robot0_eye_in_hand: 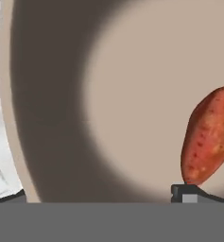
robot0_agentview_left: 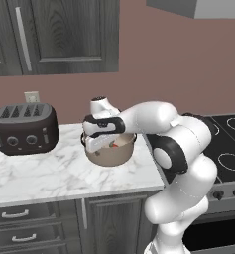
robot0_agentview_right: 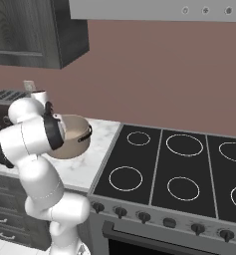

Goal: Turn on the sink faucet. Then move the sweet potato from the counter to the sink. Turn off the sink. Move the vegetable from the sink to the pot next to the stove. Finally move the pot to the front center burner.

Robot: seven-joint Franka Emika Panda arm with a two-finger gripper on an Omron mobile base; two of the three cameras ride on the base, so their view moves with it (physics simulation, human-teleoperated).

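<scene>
The tan pot [robot0_agentview_left: 120, 155] stands on the white marble counter [robot0_agentview_left: 49, 173] just left of the stove [robot0_agentview_right: 159, 169]. My gripper [robot0_agentview_left: 105, 145] points down into the pot from above. In the hand view the pot's pale floor [robot0_eye_in_hand: 132, 94] lies close below, and the orange-red sweet potato [robot0_eye_in_hand: 208, 137] rests on it at the right, beside my right fingertip [robot0_eye_in_hand: 184, 193]. My gripper [robot0_eye_in_hand: 97, 196] is open, its tips far apart with the pot's left wall between them. From the right base view my arm covers part of the pot [robot0_agentview_right: 74, 132].
A dark four-slot toaster [robot0_agentview_left: 25, 128] sits on the counter to the pot's left. The black cooktop has white ring burners, with the front center one [robot0_agentview_right: 183, 188] bare. Dark cabinets hang above, and drawers [robot0_agentview_left: 20, 214] sit below the counter.
</scene>
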